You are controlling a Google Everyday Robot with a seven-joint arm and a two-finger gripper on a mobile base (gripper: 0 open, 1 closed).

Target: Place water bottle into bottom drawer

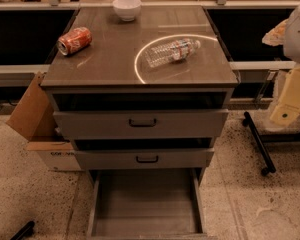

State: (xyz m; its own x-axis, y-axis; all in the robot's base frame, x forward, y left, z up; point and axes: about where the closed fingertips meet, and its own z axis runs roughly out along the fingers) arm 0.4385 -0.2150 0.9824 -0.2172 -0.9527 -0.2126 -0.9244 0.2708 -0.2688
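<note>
The water bottle [172,51] lies on its side on the cabinet top [110,59], right of the middle, with its white cap pointing to the back right. The bottom drawer [146,204] is pulled far out at floor level, and its grey floor holds nothing. My gripper [289,100] shows as a cream-coloured piece under a white arm part at the right edge. It hangs beside the cabinet, right of the bottle and higher than the top, and holds nothing that I can see.
An orange-red soda can [74,40] lies at the top's left edge. A white bowl [127,8] stands at the back. The two upper drawers [142,123] are slightly open. A cardboard box [32,119] stands left of the cabinet. A black wheeled leg [259,143] is on the right.
</note>
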